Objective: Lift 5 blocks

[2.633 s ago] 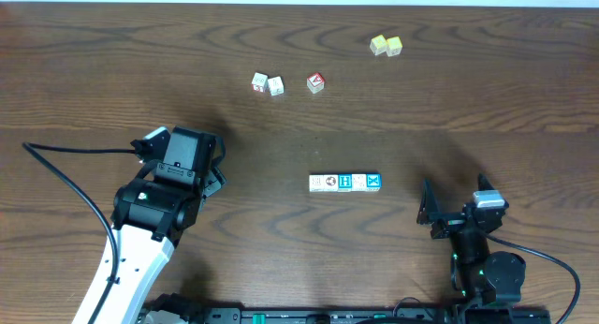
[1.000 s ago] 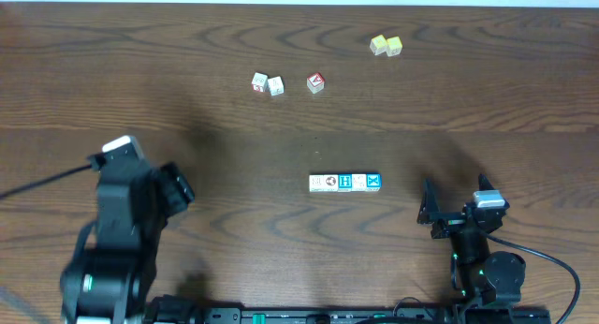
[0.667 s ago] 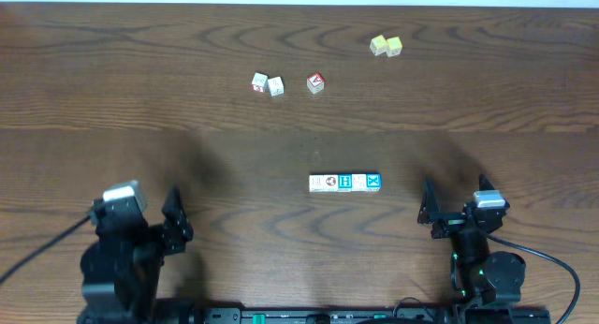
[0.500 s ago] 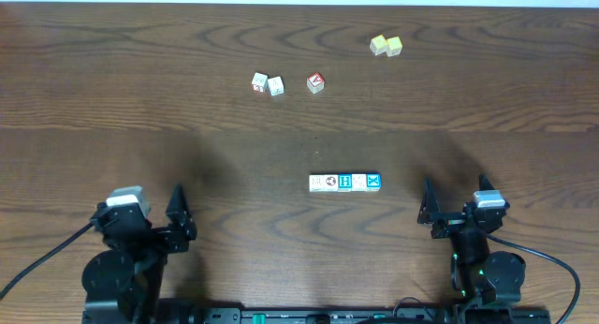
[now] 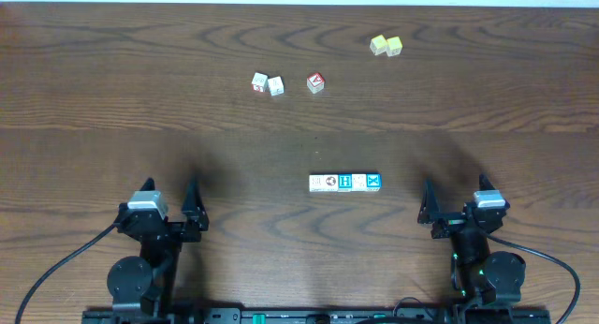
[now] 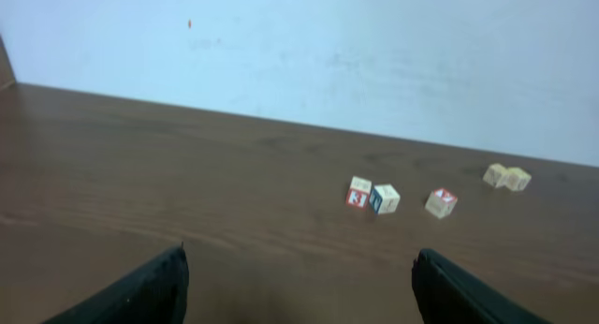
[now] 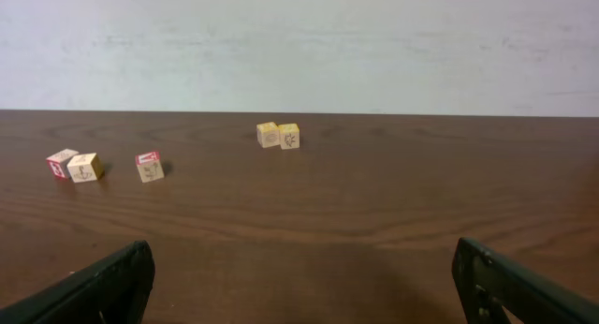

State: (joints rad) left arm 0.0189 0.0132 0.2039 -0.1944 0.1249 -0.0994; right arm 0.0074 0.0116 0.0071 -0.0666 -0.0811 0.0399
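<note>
Row of five small white printed toy cubes (image 5: 345,182) just right of centre in the overhead frame, laid end to end and touching, two faces bright blue, the others white with small marks. Flat on the dark brown wooden worktop (image 5: 103,99), well apart from everything else. Not to be seen in either wrist view (too low for both cameras).

Probably light, hard and stiff, with smooth printed faces apt to slide against one another. Best taken, at a guess, by the two end faces, pressing inward along the line to lift all five as one bar. Likely to buckle in the middle under a slack or crooked squeeze.

Left tool (image 5: 170,195) at the lower left of the frame, fingers spread wide, nothing between them, well apart from the row. Right tool (image 5: 456,198) at the lower right, nearer the row's blue end, likewise wide apart and empty.

Farther up the frame: two white printed cubes (image 5: 262,82) side by side, a red-faced cube (image 5: 315,82) just right of them, two pale yellow cubes (image 5: 386,46) touching toward the upper right.
</note>
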